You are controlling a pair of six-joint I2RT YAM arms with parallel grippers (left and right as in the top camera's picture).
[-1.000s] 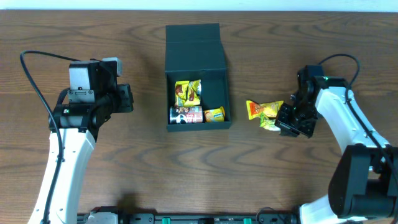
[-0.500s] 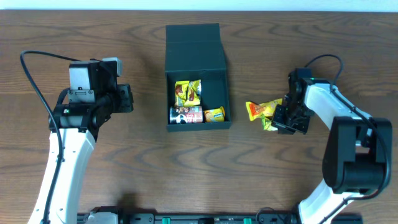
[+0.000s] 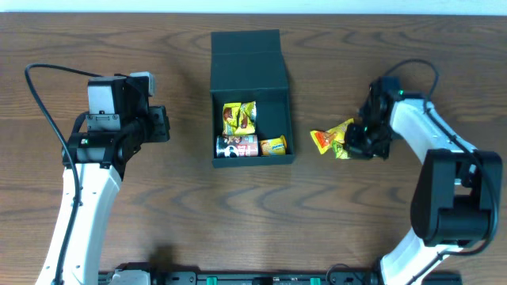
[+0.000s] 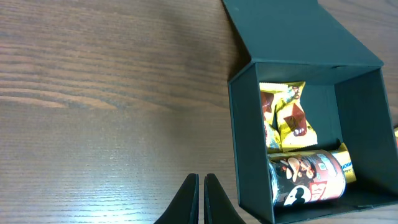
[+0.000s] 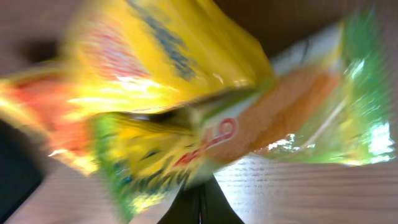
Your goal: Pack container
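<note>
At the right side of the table [image 3: 190, 214], my right gripper [image 5: 200, 202] has its jaws pinched almost together on the edge of a yellow-and-green snack packet [image 5: 186, 99]. Its red lettering is too blurred to read. Well to the left sits the container [image 3: 250, 160], lid open, holding yellow packets [image 4: 286, 115] and a can [image 4: 308, 177]. My left gripper [image 4: 200, 196], jaws nearly touching, holds nothing.

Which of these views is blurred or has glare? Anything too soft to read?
Right wrist: the snack packets fill the frame, smeared and out of focus, with glare on the green wrapper edge; the print is barely legible. Left wrist: sharp, with the table grain and the can label inside the container crisp. Overhead: even light, soft shadows, no glare, sharp except for the motion-blurred right gripper.
</note>
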